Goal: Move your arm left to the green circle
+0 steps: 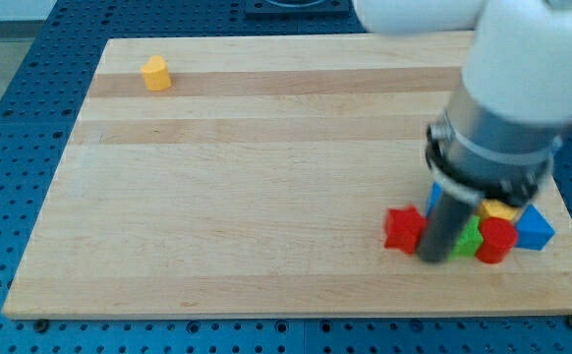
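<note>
My rod comes down at the view's lower right and my tip (433, 258) rests on the board in a cluster of blocks. A green block (469, 239), partly hidden by the rod, sits just right of the tip; its shape cannot be made out. A red star-like block (402, 228) touches the rod on its left. A red block (497, 240) sits right of the green one. A blue block (533, 228) lies at the cluster's right end, and a yellow block (500, 209) is behind. A sliver of another blue block (432, 200) shows behind the rod.
A yellow heart-shaped block (155, 73) stands alone near the board's top left. The wooden board (247, 177) lies on a blue perforated table (11, 118). The white arm body (502, 88) covers the view's upper right.
</note>
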You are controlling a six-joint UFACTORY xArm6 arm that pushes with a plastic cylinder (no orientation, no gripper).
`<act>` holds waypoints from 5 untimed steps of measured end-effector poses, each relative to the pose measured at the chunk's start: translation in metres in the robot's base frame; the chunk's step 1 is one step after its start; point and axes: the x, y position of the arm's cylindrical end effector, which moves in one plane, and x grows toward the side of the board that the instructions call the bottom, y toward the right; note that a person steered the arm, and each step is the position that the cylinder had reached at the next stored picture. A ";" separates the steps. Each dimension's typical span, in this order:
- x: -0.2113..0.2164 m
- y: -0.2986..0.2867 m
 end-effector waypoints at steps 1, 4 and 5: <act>0.002 0.000; 0.075 0.014; 0.043 0.014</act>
